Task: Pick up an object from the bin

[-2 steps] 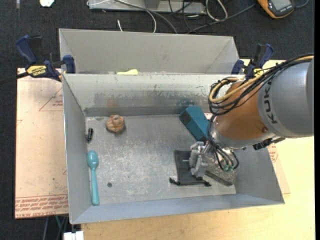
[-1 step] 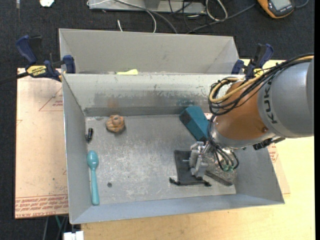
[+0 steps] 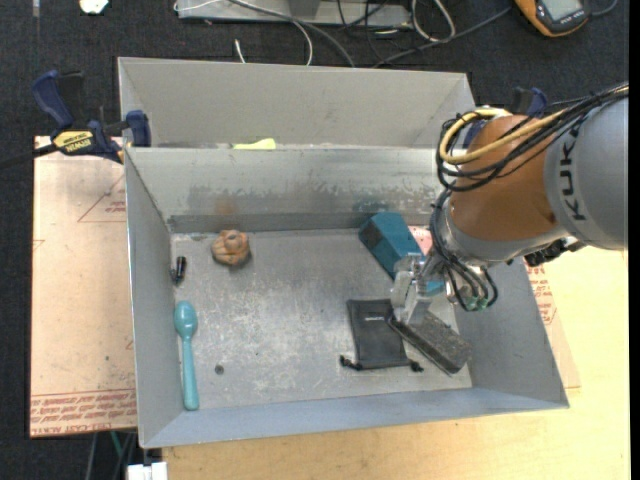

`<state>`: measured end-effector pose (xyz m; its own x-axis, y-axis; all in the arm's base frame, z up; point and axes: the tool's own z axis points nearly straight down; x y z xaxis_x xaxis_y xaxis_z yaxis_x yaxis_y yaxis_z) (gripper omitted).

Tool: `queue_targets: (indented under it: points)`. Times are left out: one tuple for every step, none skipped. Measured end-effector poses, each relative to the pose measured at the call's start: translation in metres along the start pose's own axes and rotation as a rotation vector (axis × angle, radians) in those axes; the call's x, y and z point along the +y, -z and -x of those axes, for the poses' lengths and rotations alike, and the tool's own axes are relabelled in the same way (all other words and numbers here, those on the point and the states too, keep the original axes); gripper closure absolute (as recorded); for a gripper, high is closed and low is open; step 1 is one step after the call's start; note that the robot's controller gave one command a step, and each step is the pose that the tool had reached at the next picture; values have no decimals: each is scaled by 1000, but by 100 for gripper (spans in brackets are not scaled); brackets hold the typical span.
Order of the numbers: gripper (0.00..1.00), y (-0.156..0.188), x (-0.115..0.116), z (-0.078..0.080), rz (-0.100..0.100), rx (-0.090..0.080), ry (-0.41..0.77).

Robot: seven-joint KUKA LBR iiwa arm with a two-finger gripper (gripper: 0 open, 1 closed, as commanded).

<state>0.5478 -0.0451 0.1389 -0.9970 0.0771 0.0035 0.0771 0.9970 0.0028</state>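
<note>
Bin (image 3: 290, 308), L to R: teal plastic spoon (image 3: 186, 353) along the L wall, tiny black bit (image 3: 179, 267) above it, tan knobbly lump (image 3: 230, 248) near the back wall, all well apart from the arm. R half: flat black pouch (image 3: 376, 340), teal block (image 3: 388, 242) behind it, gripper (image 3: 412, 303) low btwn the two; can't tell if it's spread or closed. Dark grey oblong bar (image 3: 437, 343) lies just under/beside the gripper, overlapping the pouch's R edge, and is prob the target. Looks stiff, light, matte, so not slippery. Best hold: across its narrow width, mid-length, to stop it tipping.
</note>
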Motion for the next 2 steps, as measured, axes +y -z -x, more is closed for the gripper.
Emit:
queue_targets:
  points:
    - [0, 106, -13, 1, 0, 5, 65]
    - [0, 106, -13, 1, 1, 5, 65]
